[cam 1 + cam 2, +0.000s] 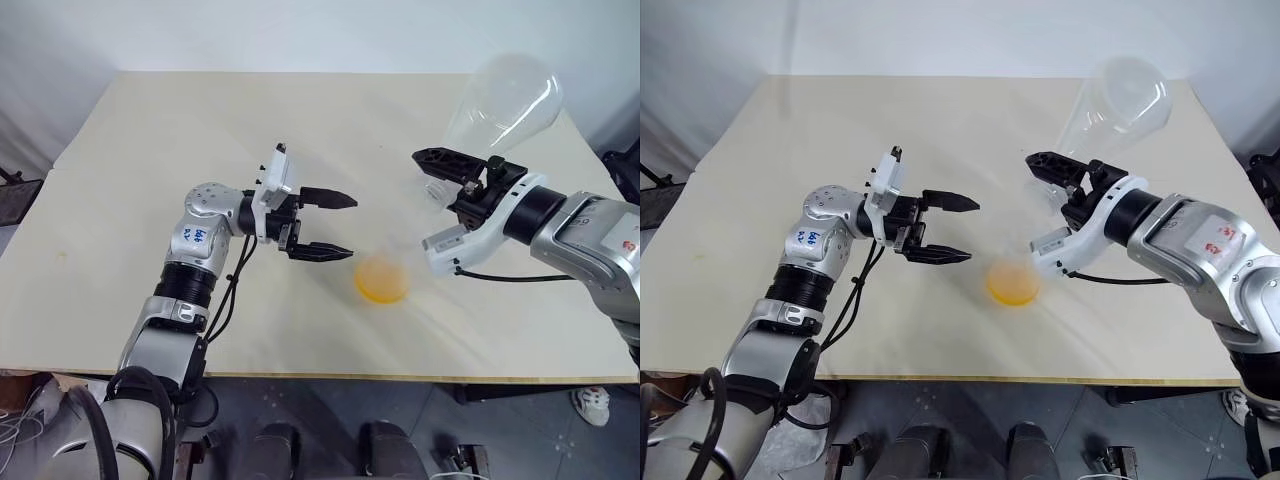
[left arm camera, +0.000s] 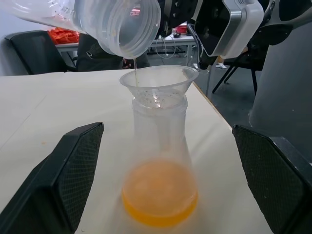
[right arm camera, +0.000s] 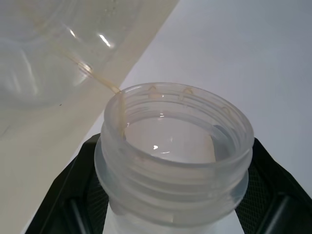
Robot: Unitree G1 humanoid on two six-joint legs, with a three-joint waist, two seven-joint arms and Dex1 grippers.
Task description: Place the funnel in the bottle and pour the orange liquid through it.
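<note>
Pouring was nearly complete: the right gripper (image 1: 447,170) had its jaws clamped on the neck of the upturned flask (image 1: 503,100) above the funnel (image 2: 158,82), which sat in the bottle (image 2: 159,146). The orange liquid (image 2: 159,199) lay in the bottle's base. The left gripper (image 1: 335,225) waited beside the bottle, jaws wide and empty. Next, judged: right the flask gently.

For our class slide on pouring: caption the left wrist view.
Tipped flask drains a thin orange stream into the funnel seated in the bottle.

bright orange liquid (image 2: 159,204) pools in the milky clear bottle (image 2: 159,146) on a cream table (image 1: 150,200).
</note>
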